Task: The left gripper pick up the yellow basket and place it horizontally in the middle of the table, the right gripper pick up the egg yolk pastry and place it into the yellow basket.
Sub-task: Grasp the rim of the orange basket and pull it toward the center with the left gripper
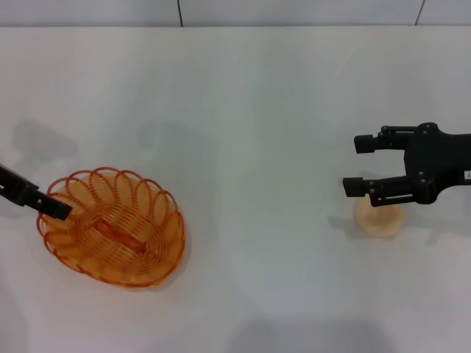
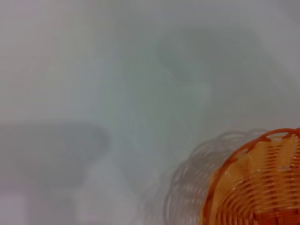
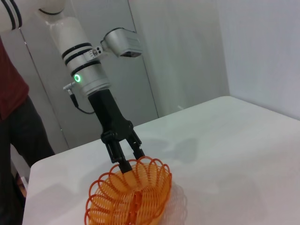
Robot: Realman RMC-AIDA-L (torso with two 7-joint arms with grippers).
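The yellow basket (image 1: 110,229) lies at the table's left (image 1: 243,110), with a shadow under its right side. My left gripper (image 1: 57,209) reaches in from the left and is open around the basket's left rim. The right wrist view shows the left gripper (image 3: 131,159) with one finger inside and one outside the basket's rim (image 3: 133,194). The left wrist view shows the basket's edge (image 2: 262,187) and its offset shadow. My right gripper (image 1: 359,165) is open and empty, just above the egg yolk pastry (image 1: 380,219) at the right.
The table's far edge meets a pale wall (image 1: 294,11) at the back. In the right wrist view a person in a dark red top (image 3: 9,93) stands beyond the table's corner, behind the left arm.
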